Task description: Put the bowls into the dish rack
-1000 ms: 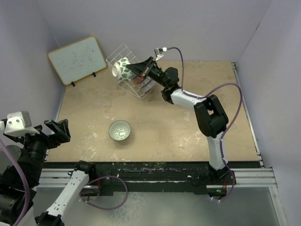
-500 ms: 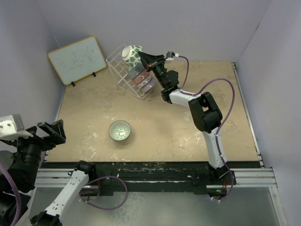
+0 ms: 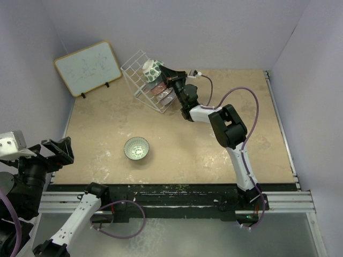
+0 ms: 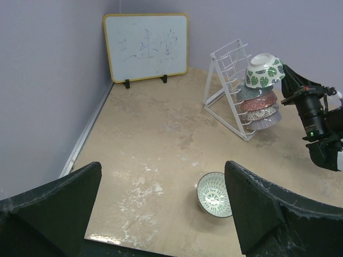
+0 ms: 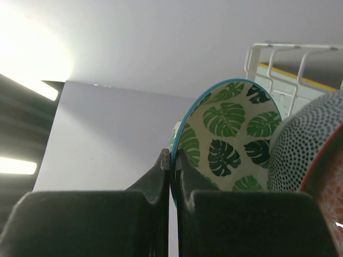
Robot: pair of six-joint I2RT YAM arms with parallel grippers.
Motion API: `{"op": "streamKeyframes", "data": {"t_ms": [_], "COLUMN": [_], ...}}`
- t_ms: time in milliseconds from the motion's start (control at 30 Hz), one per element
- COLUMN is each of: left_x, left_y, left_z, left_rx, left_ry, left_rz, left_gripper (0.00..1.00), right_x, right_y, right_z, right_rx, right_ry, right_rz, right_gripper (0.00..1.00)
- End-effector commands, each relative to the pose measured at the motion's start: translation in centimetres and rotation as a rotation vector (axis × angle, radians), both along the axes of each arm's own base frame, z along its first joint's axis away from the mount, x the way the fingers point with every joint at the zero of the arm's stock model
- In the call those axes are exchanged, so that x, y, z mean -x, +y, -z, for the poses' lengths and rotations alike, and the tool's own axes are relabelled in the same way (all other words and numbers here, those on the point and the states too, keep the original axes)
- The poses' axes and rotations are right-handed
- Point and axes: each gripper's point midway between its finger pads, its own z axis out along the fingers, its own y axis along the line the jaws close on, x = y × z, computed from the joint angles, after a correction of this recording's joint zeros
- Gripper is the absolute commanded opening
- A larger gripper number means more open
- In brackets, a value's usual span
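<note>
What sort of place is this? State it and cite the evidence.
Probably a lab robot test cell: bare walls box in a tabletop holding a dish rack, whiteboard and bowls.

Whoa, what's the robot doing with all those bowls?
The right pincer is pinching the rim of the leafy green bowl, holding it at the top of the white dish rack, above other bowls already loaded there. One more bowl sits on the table. The left pincer hangs open, holding nothing.
</note>
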Motion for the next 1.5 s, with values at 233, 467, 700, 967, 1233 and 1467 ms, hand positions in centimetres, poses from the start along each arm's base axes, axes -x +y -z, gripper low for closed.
{"op": "streamKeyframes", "data": {"t_ms": [233, 467, 700, 967, 1233, 1467], "left_x": [1.0, 1.1, 1.3, 1.5, 1.5, 1.5], "left_y": [0.6, 0.7, 0.9, 0.9, 0.8, 0.8], "left_z": [-0.7, -0.7, -0.8, -1.0, -1.3, -1.4], "left_rx": [0.009, 0.012, 0.016, 0.020, 0.027, 0.028], "left_ry": [-0.032, -0.031, -0.036, -0.041, -0.048, -0.051], "left_rz": [-0.016, -0.016, -0.021, -0.019, -0.014, -0.013], "left_gripper": [0.99, 0.99, 0.99, 0.99, 0.99, 0.99], "right_x": [0.0, -1.0, -1.6, -1.9, -2.0, -1.8], "right_y": [0.4, 1.1, 1.5, 1.3, 1.4, 1.2], "right_z": [-3.7, -2.6, -1.8, -0.7, -1.2, -1.2], "right_rx": [-0.157, -0.142, -0.118, -0.070, 0.009, 0.024], "right_ry": [-0.042, -0.017, 0.031, 0.114, 0.163, 0.182], "right_rz": [-0.001, -0.005, 0.002, 0.020, 0.034, 0.038], "right_gripper": [0.00, 0.00, 0.00, 0.03, 0.14, 0.37]}}
